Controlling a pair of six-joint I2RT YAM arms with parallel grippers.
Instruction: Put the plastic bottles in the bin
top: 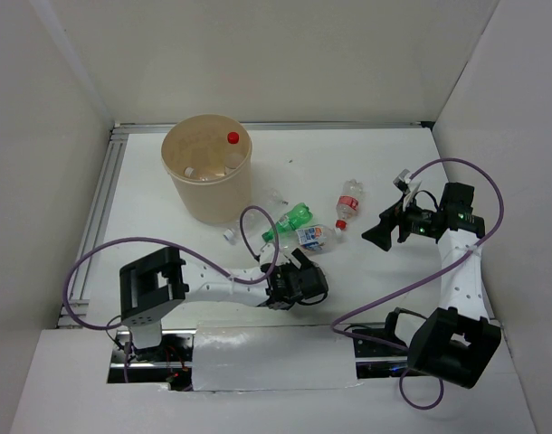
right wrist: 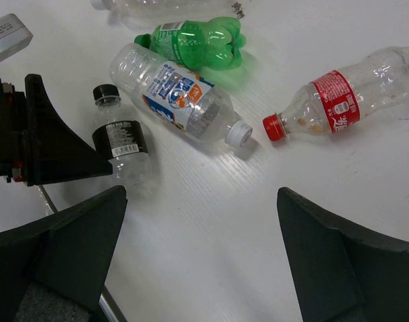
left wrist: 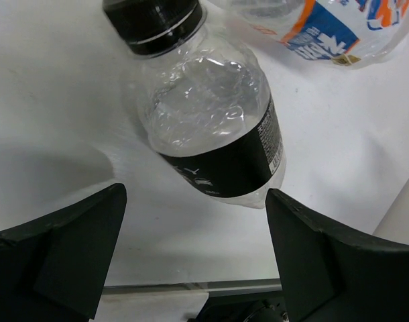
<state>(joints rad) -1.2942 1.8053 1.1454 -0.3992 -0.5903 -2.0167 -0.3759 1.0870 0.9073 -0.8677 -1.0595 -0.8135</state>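
"Where were the plastic bottles seen?"

"Some were seen inside the bin, which stood at the far left of the bench. A red cap could be made out among them. Five more lay on their sides near the middle: a clear white-capped bottle by the bin, the green bottle, the blue-and-orange-labelled bottle just beside it, the red-labelled bottle a little apart, and the black-capped bottle."

"And how were the grippers set?"

"The left gripper was spread wide and held low over the bench, with the base of the black-capped bottle lying between its fingertips (whether contact was made could not be told). Nothing was clamped. The right gripper was likewise spread wide with nothing in it. It was poised above bare bench, near the red-labelled bottle but apart from it."
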